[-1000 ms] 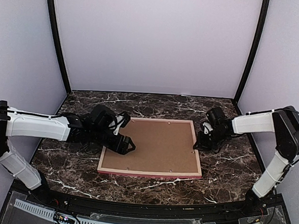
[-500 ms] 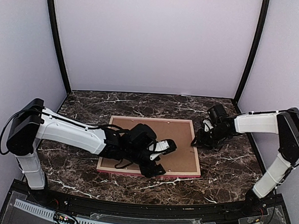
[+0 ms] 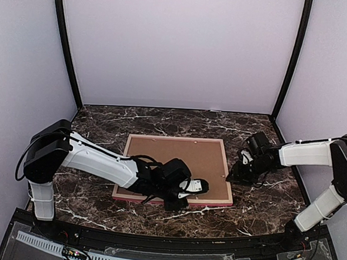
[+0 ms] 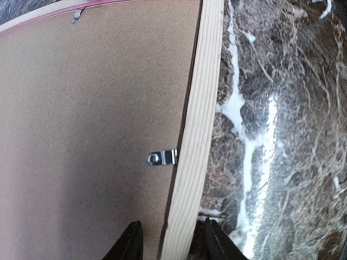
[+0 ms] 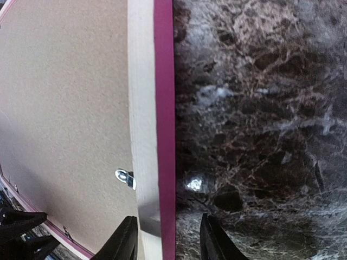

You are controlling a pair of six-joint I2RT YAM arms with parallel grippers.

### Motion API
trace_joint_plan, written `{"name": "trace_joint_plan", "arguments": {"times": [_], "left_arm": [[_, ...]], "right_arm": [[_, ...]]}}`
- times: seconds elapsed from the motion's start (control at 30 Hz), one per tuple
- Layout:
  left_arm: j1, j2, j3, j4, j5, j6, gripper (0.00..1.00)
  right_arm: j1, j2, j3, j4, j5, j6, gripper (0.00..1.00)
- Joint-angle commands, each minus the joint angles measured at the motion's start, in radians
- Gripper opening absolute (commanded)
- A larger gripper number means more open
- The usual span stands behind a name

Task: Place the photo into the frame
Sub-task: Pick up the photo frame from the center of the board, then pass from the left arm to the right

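Note:
The frame point(image 3: 176, 139) lies face down on the marble table, with its tan wood back up and its pink-red side showing. A brown backing board point(image 3: 177, 162) fills it. The photo is hidden. My left gripper point(image 3: 197, 187) is open at the frame's near edge; in the left wrist view it point(image 4: 172, 244) straddles the tan rail point(image 4: 200, 108) just short of a metal clip point(image 4: 162, 157). My right gripper point(image 3: 232, 176) is open at the frame's right edge; in the right wrist view it point(image 5: 165, 241) straddles the rail point(image 5: 142, 81) beside another clip point(image 5: 126, 177).
Dark marble table top point(image 3: 264, 194) surrounds the frame. Pale walls and two black corner posts point(image 3: 66, 53) close off the back and sides. The left arm lies low across the frame's near left corner.
My left arm has swung from the frame's left edge across to its near edge, right of centre. My right gripper has slid a little nearer along the right edge.

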Motion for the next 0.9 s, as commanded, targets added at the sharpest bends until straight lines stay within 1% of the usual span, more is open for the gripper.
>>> {"name": "trace_joint_plan", "arguments": {"times": [0.0,0.23,0.37,0.57,0.7,0.87], "left_arm": [[-0.005,-0.001,0.012,-0.024,-0.047,0.036,0.37],[-0.005,0.009,0.019,-0.038,-0.041,0.040,0.16],[-0.005,-0.004,0.028,-0.053,-0.038,0.040,0.00],[-0.005,-0.068,0.060,-0.070,-0.013,0.025,0.00],[-0.005,-0.097,0.071,-0.075,-0.012,0.023,0.00],[-0.003,-0.118,0.071,-0.071,-0.026,0.016,0.00]], "right_arm": [[-0.005,-0.040,-0.042,0.044,-0.018,0.022,0.40],[-0.005,-0.036,-0.043,0.051,-0.021,0.028,0.40],[-0.004,-0.039,-0.040,0.060,-0.036,0.029,0.41],[-0.005,-0.057,-0.056,0.073,-0.063,0.039,0.46],[-0.013,-0.070,-0.087,0.128,-0.145,0.072,0.50],[-0.017,-0.079,-0.107,0.130,-0.155,0.080,0.53]]}}
